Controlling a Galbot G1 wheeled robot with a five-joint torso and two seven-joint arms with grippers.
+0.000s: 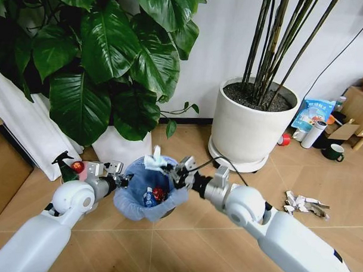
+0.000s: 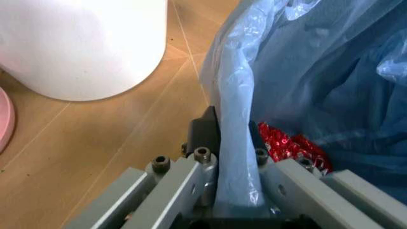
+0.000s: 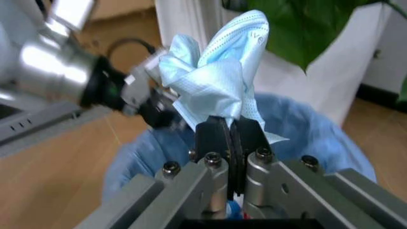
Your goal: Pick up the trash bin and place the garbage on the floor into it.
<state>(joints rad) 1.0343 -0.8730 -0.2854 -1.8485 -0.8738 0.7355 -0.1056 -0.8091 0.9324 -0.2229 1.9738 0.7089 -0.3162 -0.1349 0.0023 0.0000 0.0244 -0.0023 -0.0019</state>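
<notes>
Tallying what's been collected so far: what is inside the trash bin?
Inside the trash bin lie a red wrapper and a blue-white wrapper. The bag's folds hide anything deeper. The right gripper holds a crumpled light-blue mask above the rim.

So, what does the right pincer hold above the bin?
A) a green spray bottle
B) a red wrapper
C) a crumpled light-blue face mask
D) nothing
C: the right pincer is shut on a crumpled light-blue face mask, just above the trash bin.
</notes>
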